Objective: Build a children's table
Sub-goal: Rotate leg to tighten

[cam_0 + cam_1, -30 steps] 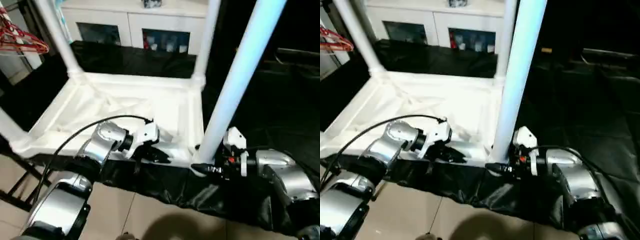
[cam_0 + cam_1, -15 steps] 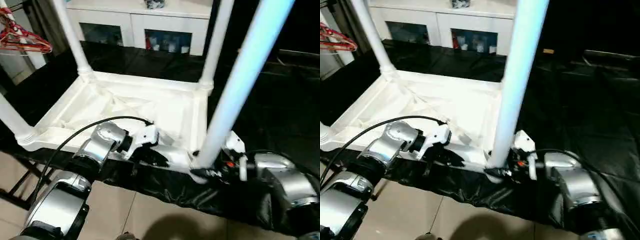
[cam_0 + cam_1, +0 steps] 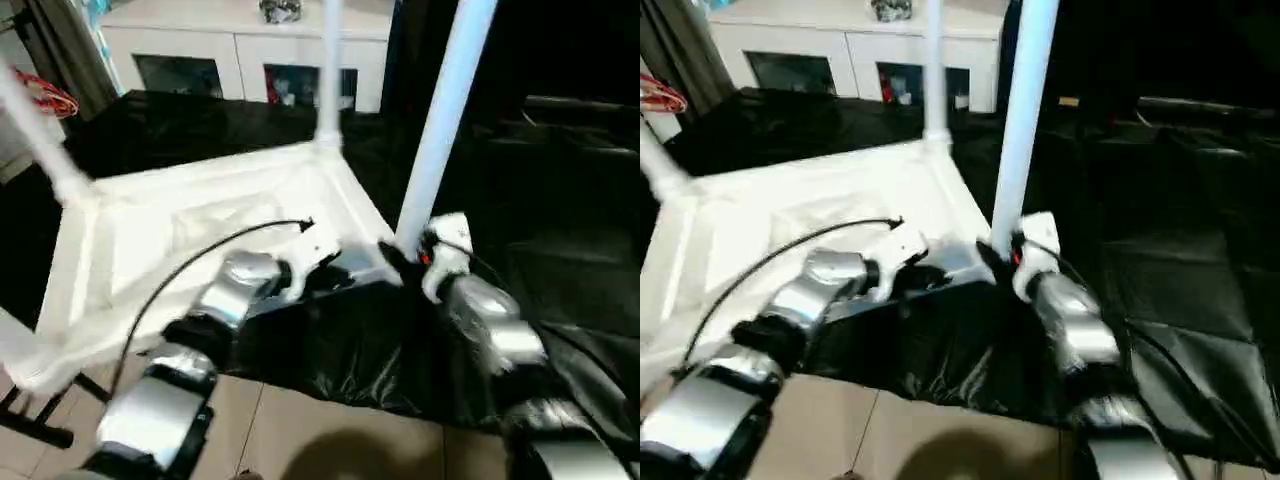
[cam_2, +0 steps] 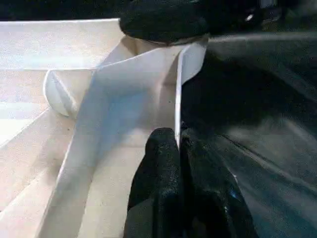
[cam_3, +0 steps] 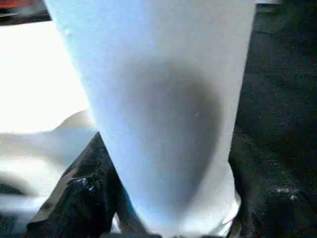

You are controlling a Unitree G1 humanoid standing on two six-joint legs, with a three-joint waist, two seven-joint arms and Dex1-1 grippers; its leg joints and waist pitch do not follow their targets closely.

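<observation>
Left tool: pinches tabletop rim, steadying it
Right tool: clasps fourth leg upright at corner socket

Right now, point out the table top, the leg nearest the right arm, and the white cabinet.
table top (image 3: 150, 215): left eye view, on its ribbed underside.
leg nearest the right arm (image 3: 437, 130): left eye view, on the middle of its shaft.
white cabinet (image 3: 855, 40): right eye view, on its front, beside a glass door.
</observation>
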